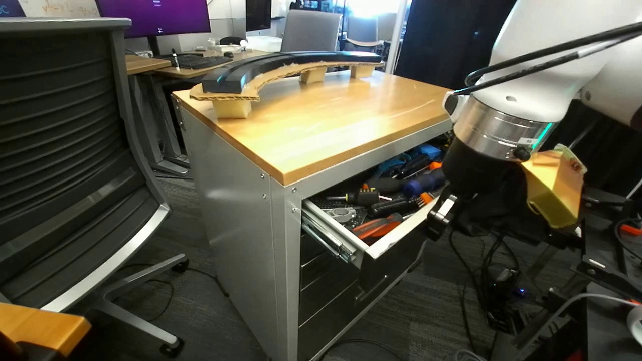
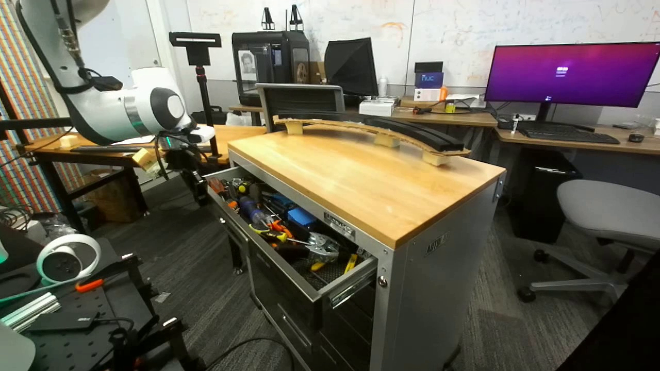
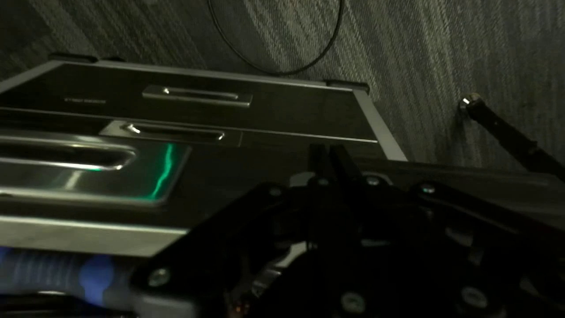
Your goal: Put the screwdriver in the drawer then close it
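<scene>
The drawer (image 1: pixel 388 263) is pulled open at the top of the cabinet. In an exterior view its dark front and metal rim show too (image 2: pixel 278 268); its silver handle (image 3: pixel 84 170) shows at left in the wrist view. A small yellow-and-black screwdriver (image 1: pixel 367 196) lies inside among other tools. My gripper (image 1: pixel 437 223) is outside the drawer front, near one end, tips angled down. It also shows in an exterior view (image 2: pixel 200 191). In the wrist view its fingertips (image 3: pixel 327 152) are close together with nothing seen between them. Whether they touch the drawer front, I cannot tell.
The wooden worktop (image 1: pixel 341 130) carries a curved black track on cardboard and foam blocks (image 1: pixel 296 70). Blue, orange and red tools (image 1: pixel 383 225) fill the drawer. Lower drawers (image 3: pixel 265 110) are shut. An office chair (image 1: pixel 60 150) and a cart with equipment (image 2: pixel 77 309) stand nearby.
</scene>
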